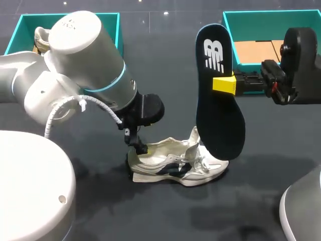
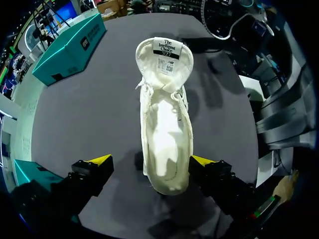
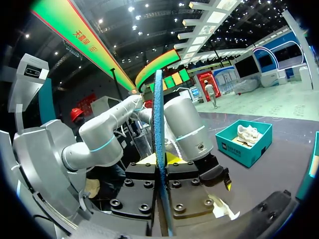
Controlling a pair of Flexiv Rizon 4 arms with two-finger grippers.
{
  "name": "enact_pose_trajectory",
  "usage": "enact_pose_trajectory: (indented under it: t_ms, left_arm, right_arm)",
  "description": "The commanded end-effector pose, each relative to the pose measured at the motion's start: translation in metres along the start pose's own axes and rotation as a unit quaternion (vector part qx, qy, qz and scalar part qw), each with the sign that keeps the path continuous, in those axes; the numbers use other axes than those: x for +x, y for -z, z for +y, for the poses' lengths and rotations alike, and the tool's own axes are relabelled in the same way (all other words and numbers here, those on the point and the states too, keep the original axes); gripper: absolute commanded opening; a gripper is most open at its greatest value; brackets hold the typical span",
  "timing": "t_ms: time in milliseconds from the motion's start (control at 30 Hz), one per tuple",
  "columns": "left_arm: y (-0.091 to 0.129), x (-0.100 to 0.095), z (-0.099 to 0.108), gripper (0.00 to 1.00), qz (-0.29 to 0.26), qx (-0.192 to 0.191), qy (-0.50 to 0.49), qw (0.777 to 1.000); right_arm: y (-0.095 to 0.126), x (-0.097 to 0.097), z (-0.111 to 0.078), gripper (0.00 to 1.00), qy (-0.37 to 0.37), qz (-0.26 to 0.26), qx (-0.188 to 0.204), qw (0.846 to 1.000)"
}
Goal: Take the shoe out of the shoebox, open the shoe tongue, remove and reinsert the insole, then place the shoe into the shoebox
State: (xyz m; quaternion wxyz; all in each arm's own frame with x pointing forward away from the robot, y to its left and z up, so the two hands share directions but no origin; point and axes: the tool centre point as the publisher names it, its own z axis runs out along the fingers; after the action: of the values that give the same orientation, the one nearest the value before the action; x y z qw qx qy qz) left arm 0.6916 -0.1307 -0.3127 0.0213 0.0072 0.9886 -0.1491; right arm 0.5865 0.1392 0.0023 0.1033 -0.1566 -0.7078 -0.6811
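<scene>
A white shoe (image 1: 175,165) with dark side stripes lies on the dark table, tongue pulled open (image 2: 164,55). My left gripper (image 1: 136,148) stands open over the heel. In the left wrist view the shoe (image 2: 167,129) lies heel-first between the spread fingers of the left gripper (image 2: 151,162). My right gripper (image 1: 223,84) is shut on the dark blue insole (image 1: 218,95), holding it upright above the shoe's toe, its lower end well above the table. In the right wrist view the insole (image 3: 159,124) shows edge-on, clamped in the right gripper (image 3: 162,162).
A teal shoebox (image 1: 116,27) at the back left holds another white shoe (image 1: 42,37). A second teal shoebox (image 1: 228,30) at the back right shows a bare cardboard floor. The left-hand box also shows as a teal shoebox (image 3: 259,149) in the right wrist view.
</scene>
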Motion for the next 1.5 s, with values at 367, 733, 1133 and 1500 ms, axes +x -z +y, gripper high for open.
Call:
enact_pose_trajectory:
  t_ms: [367, 733, 1133, 1500]
  left_arm:
    - [-0.044, -0.021, -0.035, 1.00, 0.011, -0.029, 0.011, 0.999]
    - [-0.074, -0.022, -0.036, 0.86, 0.006, -0.038, 0.014, 0.999]
    - [-0.091, -0.016, -0.030, 0.55, 0.010, -0.053, 0.016, 0.998]
    - [-0.093, -0.014, -0.029, 0.00, 0.013, -0.057, 0.009, 0.998]
  right_arm:
    - [0.000, 0.009, -0.003, 0.00, 0.000, -0.128, -0.004, 0.992]
    - [0.000, 0.009, -0.003, 0.00, 0.000, -0.128, -0.004, 0.992]
    - [0.000, 0.009, -0.003, 0.00, 0.000, -0.128, -0.004, 0.992]
    - [0.000, 0.009, -0.003, 0.00, 0.000, -0.128, -0.004, 0.992]
